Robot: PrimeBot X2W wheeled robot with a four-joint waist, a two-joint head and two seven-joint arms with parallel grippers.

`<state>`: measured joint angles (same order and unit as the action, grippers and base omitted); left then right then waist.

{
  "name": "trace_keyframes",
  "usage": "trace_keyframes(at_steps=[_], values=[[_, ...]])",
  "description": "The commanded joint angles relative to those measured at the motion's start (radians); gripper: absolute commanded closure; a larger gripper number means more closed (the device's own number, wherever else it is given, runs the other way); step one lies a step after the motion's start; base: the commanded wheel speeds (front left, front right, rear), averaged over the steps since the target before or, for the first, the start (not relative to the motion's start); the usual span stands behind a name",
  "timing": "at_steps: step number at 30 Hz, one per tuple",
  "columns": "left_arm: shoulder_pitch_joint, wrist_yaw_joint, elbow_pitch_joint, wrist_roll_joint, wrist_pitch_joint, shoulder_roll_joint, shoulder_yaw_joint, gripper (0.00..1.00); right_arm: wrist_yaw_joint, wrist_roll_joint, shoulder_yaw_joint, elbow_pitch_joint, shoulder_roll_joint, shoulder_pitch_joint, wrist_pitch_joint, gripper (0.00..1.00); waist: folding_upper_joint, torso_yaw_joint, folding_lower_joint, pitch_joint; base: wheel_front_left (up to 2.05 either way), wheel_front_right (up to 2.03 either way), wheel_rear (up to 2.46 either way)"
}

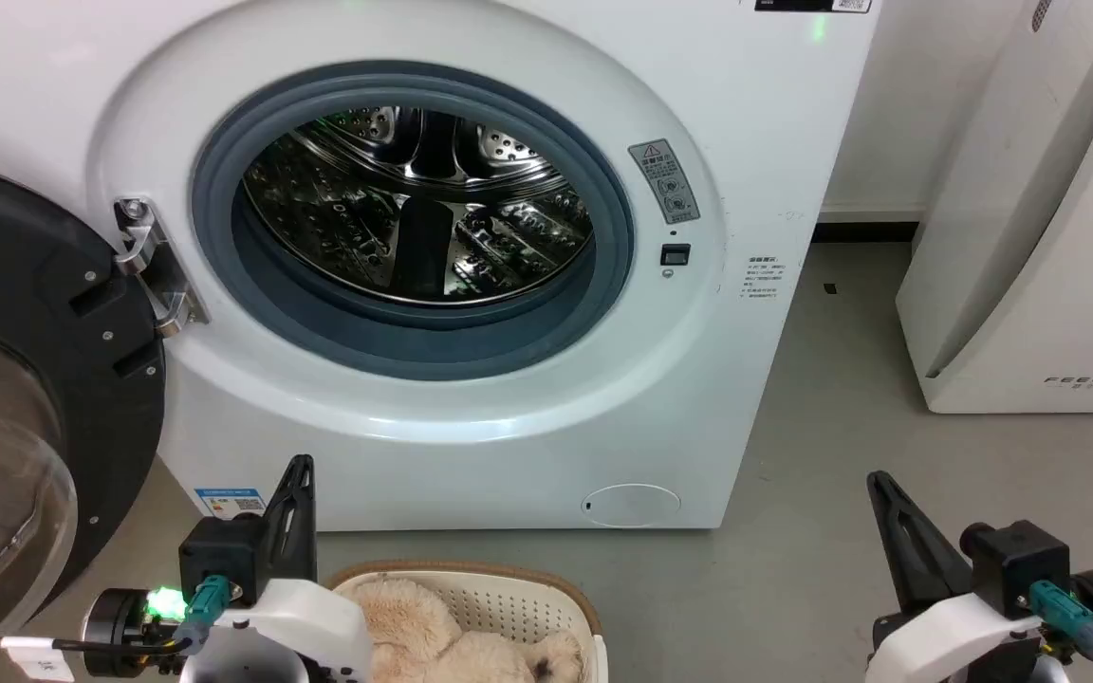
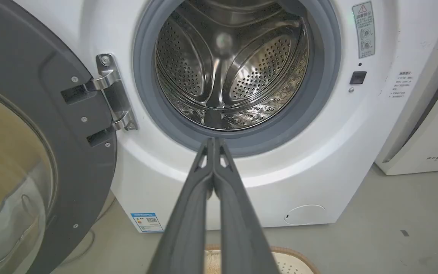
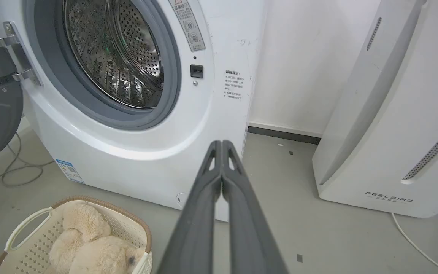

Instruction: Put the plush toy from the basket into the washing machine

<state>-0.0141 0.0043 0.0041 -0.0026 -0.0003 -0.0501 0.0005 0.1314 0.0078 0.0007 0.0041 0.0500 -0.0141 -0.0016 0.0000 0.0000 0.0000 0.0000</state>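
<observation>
Toy (image 3: pixel 89 249) in basket (image 3: pixel 126 228) looks soft, light and compressible. Pinch deep into body or a limb. Left gripper (image 2: pixel 213 141) and right gripper (image 3: pixel 222 144) are pressed together, empty.

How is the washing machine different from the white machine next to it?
The washer has a big round hole showing a shiny drum; the side machine shows none. The washer's front stands straight; the side machine's slants. Both are white and stand on the grey floor.
</observation>
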Motion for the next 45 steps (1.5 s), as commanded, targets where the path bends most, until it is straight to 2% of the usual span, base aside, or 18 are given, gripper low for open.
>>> trace_keyframes(at_steps=[1,25,26,37,45], values=[[0.014,-0.004,-0.004,0.003,0.000,0.000,0.000,1.00,-0.001,-0.008,-0.001,-0.004,0.000,0.014,0.002,1.00,0.0000,0.000,0.0000,0.000,0.00,0.00,0.00],[0.014,-0.004,-0.004,0.003,0.000,0.000,0.000,1.00,-0.001,-0.008,-0.001,-0.004,0.000,0.014,0.002,1.00,0.0000,0.000,0.0000,0.000,0.00,0.00,0.00],[0.000,0.000,0.000,0.000,0.000,0.000,0.000,0.00,0.000,0.001,0.000,0.000,0.000,0.000,0.000,0.00,0.0000,0.000,0.0000,0.000,0.00,0.00,0.00],[-0.010,0.017,0.014,-0.007,-0.021,0.000,-0.018,0.00,0.000,0.036,-0.016,-0.012,0.000,-0.003,-0.021,0.00,0.0000,-0.001,0.0000,0.006,0.00,0.00,0.00],[-0.048,0.009,0.073,-0.009,-0.040,0.000,-0.042,0.00,0.000,0.062,-0.023,-0.019,0.000,0.002,-0.040,0.00,0.0000,-0.003,0.0000,0.029,0.00,0.00,0.00]])
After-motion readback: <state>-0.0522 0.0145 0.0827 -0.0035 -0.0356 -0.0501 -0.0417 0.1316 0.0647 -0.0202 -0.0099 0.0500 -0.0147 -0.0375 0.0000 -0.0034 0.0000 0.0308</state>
